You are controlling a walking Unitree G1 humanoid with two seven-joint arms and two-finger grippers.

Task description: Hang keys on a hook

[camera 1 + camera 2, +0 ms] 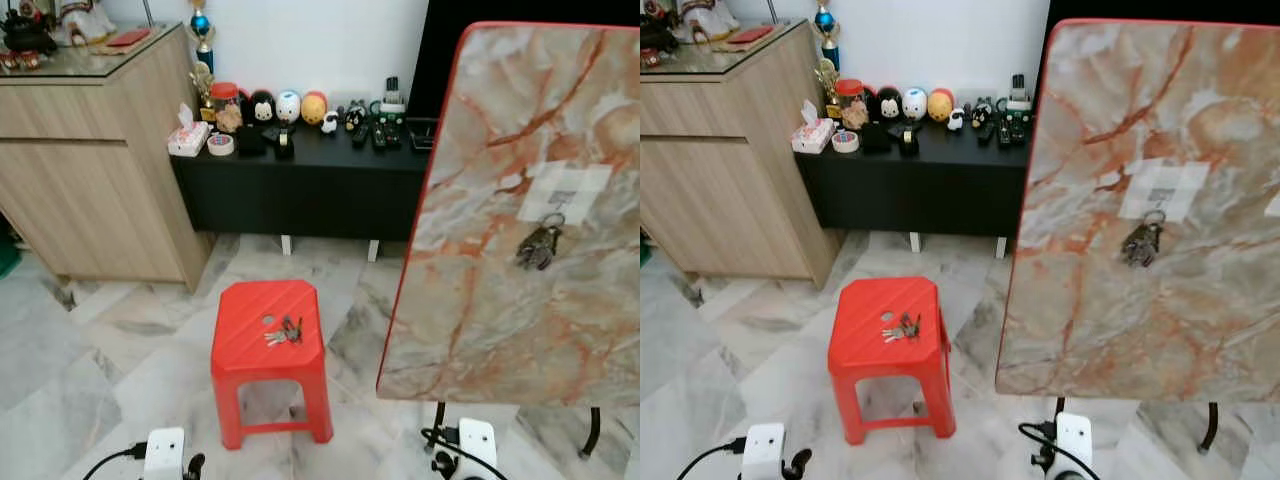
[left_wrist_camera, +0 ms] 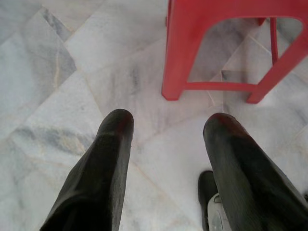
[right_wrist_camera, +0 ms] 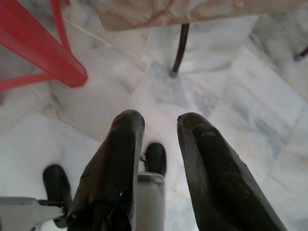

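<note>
A tilted marble board fills my two o'clock, one key bunch already hanging on it. At twelve, a red stool carries the loose keys. My left gripper and right gripper hang low, fingers parted, empty.

Two key bunches, one stool, perhaps four egg-shaped figurines.
</note>
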